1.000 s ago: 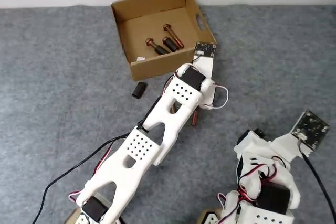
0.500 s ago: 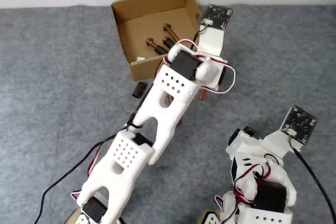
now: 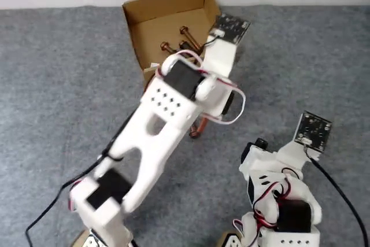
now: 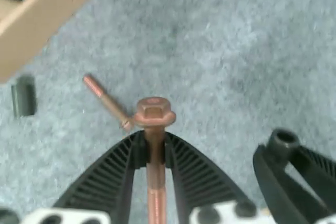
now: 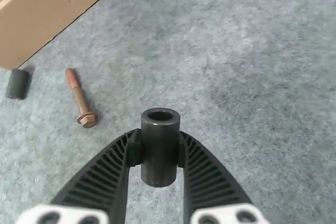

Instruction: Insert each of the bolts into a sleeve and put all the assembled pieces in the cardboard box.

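My left gripper (image 4: 154, 139) is shut on a copper bolt (image 4: 154, 114), head pointing away from the wrist, held above the carpet. My right gripper (image 5: 159, 141) is shut on a black sleeve (image 5: 159, 148), its open end facing outward; that sleeve also appears in the left wrist view (image 4: 284, 141), just beside the held bolt. Another bolt (image 5: 80, 98) and a loose sleeve (image 5: 17, 83) lie on the carpet near the cardboard box (image 3: 151, 13). One assembled piece, a bare bolt and a loose sleeve rest inside the box. In the high view the left arm (image 3: 167, 114) hangs over the area in front of the box.
Grey carpet covers the table. The right arm (image 3: 283, 177) stands at the front right. Cables trail from the left arm's base at the front left. Open carpet lies to the right of the box and at the left.
The left arm has lifted with the bolt. The right arm has shifted a little to the left, toward it.
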